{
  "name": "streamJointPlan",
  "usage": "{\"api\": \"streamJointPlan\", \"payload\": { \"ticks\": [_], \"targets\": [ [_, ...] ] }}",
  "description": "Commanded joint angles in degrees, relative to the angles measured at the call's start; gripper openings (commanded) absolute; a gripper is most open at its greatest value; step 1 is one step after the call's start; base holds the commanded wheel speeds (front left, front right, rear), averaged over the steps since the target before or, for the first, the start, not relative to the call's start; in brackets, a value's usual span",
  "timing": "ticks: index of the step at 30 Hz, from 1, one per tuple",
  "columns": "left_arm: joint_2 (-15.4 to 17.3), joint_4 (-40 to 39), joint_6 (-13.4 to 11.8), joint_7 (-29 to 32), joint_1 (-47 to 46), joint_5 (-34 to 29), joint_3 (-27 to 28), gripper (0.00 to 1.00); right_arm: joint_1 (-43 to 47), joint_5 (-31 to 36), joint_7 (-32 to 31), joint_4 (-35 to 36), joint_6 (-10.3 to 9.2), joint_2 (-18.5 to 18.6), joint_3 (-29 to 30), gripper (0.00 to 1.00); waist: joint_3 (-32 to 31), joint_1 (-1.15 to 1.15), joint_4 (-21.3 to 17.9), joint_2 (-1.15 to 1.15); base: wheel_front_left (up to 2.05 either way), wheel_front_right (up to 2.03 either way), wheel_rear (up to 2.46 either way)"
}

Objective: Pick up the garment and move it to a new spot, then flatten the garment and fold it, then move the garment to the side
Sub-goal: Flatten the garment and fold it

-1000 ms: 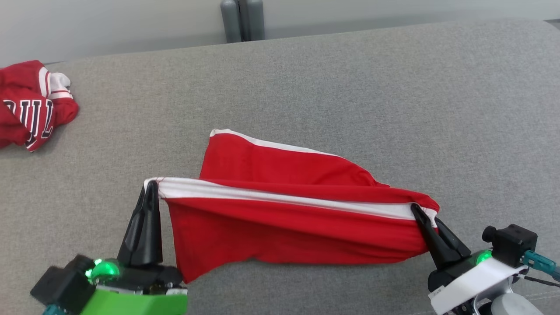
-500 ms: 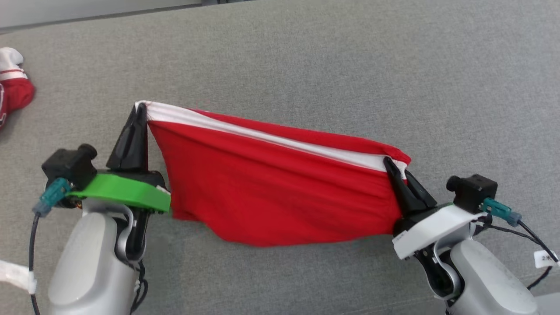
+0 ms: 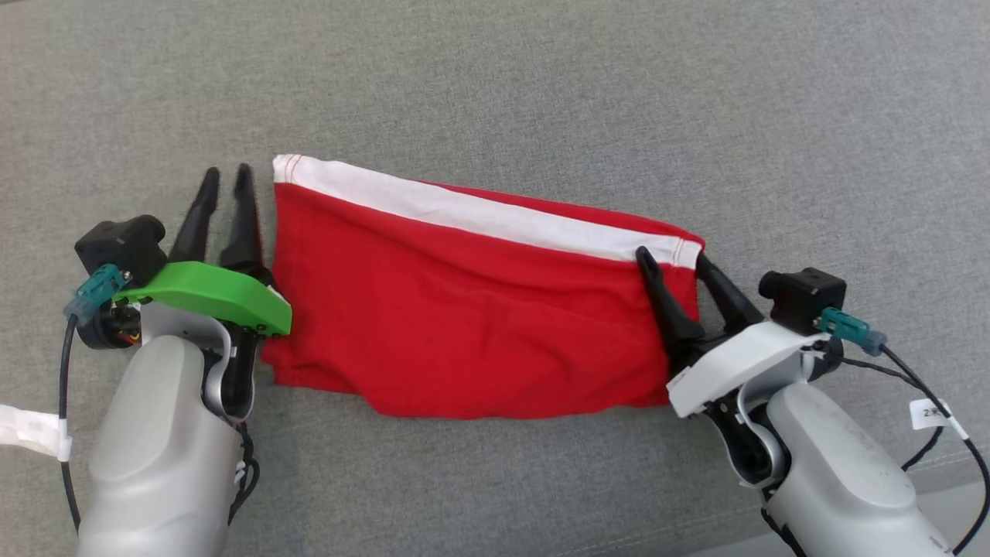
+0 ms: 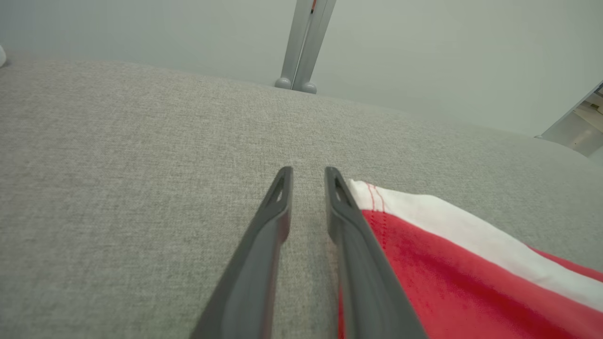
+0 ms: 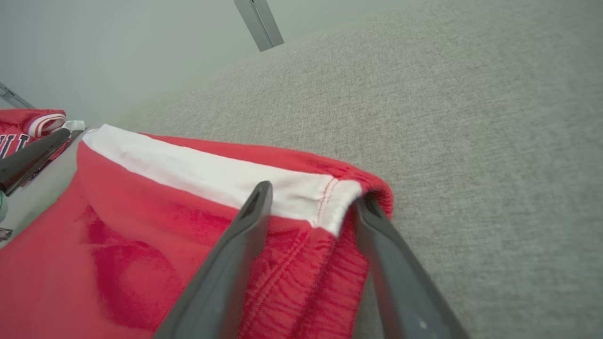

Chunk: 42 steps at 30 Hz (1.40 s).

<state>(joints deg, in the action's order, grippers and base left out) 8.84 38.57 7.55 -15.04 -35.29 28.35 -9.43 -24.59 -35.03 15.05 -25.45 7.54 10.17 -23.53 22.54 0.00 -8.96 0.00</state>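
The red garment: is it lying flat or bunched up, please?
Lying flat: the garment spreads smoothly over the grey surface, its white band straight along the far edge.

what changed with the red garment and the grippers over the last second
Both let go. The left gripper and right gripper had each pinched an end of the white band, holding the red garment stretched and lifted; now their fingers are apart and it lies flat on the grey surface. The view tilted too. Unchanged: the garment spans between the grippers, band on the far edge.
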Motion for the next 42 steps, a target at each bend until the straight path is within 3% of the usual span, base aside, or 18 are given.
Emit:
{"api": "streamJointPlan", "payload": {
  "ticks": [1, 14, 23, 34, 42],
  "targets": [
    [-0.1, -0.8, -0.2, -0.2, 0.5, -0.2, -0.2, 1.00, 1.0, 0.4, 0.2, 0.8, -0.10, 0.6, 0.7, 1.00, -0.8, 0.00, 0.4, 0.00, 0.00, 0.00, 0.00],
    [0.9, -17.6, -0.2, -0.1, 15.8, 1.2, 0.8, 1.00, 13.2, 2.8, -1.9, 8.8, -0.09, 5.3, 7.6, 1.00, -7.2, 0.00, 1.6, 0.00, 0.00, 0.00, 0.00],
    [-1.7, -28.1, -1.6, -0.1, 28.6, -0.7, 3.1, 1.00, 17.7, 1.9, -9.5, 15.0, -0.08, 3.0, 9.6, 1.00, -11.0, 0.00, 3.1, 0.00, 0.00, 0.00, 0.00],
    [-4.3, -32.0, -2.5, -0.1, 32.9, -1.6, 5.1, 1.00, 12.9, 7.6, -20.9, 6.5, -0.07, -1.5, 13.8, 1.00, -11.8, 0.00, 7.8, 0.00, 0.00, 0.00, 0.00],
    [-5.2, -32.6, -2.2, -0.1, 33.8, -2.4, 6.7, 1.00, 13.1, 5.2, -26.1, 2.8, -0.04, -3.4, 12.5, 1.00, -11.8, 0.00, 10.3, 0.00, 0.00, 0.00, 0.00]
  ]
}}
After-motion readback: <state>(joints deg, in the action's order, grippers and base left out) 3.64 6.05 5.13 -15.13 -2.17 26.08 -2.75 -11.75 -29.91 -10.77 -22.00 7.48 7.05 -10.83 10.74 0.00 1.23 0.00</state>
